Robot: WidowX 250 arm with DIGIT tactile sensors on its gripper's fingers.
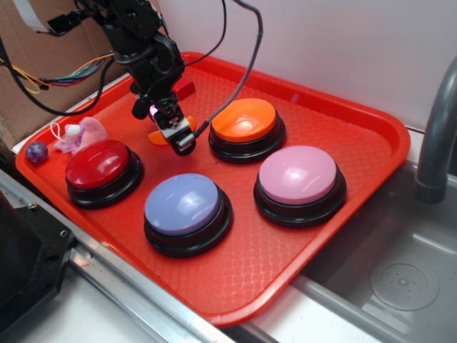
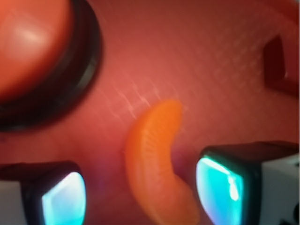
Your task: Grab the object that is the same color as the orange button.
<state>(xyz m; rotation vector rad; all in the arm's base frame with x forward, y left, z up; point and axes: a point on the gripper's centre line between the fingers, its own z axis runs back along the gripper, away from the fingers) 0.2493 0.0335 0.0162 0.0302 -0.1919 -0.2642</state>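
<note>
**Grasp point and handling: orange slice**

The orange slice (image 2: 157, 164) lies flat on the red tray (image 1: 343, 128), just beside the orange button (image 1: 245, 120). The end effector (image 2: 140, 187) is positioned low over it, fingers (image 2: 215, 183) apart with the slice between them, not yet clamped. The piece is judged light, rigid and glossy, so slippage is likely. The narrow mid-section of the crescent is recommended as the grip point, across its width. The red block (image 2: 279, 68) is left untouched.
</note>
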